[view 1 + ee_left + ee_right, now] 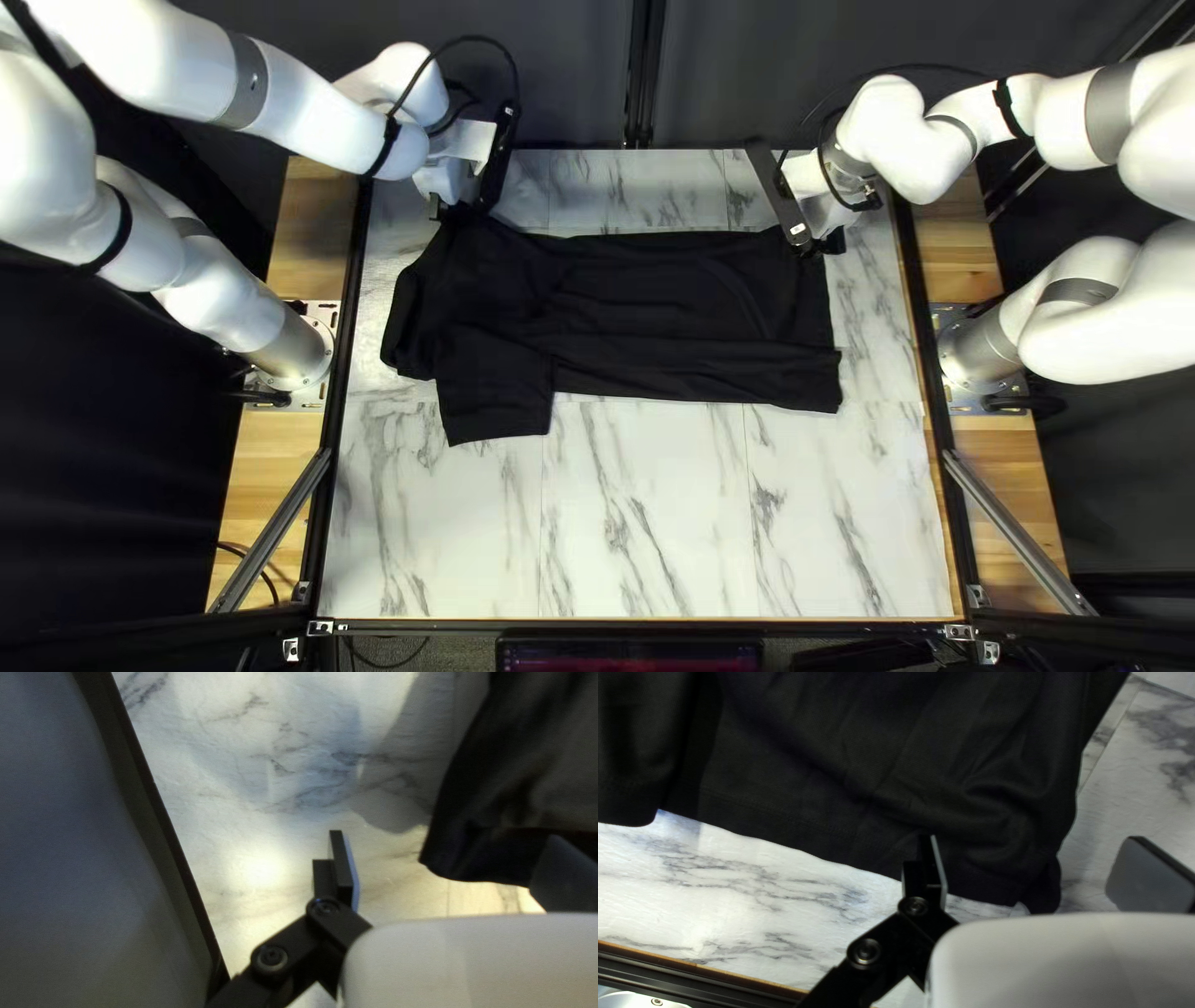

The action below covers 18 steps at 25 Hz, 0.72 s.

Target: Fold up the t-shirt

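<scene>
Near the far edge of the black t-shirt [672, 299], left gripper [458, 212] and right gripper [817, 244] each stand open, 2 fingers apart.

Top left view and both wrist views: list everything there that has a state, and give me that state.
Black t-shirt: laid out lengthwise on the table, creased.
Near sleeve: sticking out toward the table's near edge.
Left gripper: open, fingers wide apart.
Right gripper: open, at the hem end.
Dark curtain: hanging behind the far edge.
</scene>
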Available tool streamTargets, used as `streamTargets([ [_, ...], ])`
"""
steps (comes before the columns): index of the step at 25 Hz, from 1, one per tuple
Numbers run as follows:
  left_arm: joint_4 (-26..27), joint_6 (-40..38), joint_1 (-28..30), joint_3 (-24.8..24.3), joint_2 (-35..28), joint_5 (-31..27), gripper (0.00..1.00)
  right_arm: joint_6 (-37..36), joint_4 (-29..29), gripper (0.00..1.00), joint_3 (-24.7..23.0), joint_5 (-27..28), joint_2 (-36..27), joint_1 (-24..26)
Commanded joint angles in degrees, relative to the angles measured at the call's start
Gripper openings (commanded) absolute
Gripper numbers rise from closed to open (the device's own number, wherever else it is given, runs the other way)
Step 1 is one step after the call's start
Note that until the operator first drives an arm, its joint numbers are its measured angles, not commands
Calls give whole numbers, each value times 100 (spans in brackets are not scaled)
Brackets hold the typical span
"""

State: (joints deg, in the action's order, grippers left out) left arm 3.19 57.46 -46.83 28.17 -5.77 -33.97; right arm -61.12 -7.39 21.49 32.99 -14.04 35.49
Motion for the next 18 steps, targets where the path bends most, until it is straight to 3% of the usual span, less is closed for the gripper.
streamTargets([
  [1, 13, 41, -40, 101, 133, -58, 2, 19, 24, 100, -28, -19, -22, -1],
  [10, -33, -71, 59, 41, -77, -239, 0, 19, 23, 100, -13, -49, 22, -3],
  [18, -192, -576, 502, -366, -926, -491, 0, 149, 136, 100, 67, 89, -50, 37],
])
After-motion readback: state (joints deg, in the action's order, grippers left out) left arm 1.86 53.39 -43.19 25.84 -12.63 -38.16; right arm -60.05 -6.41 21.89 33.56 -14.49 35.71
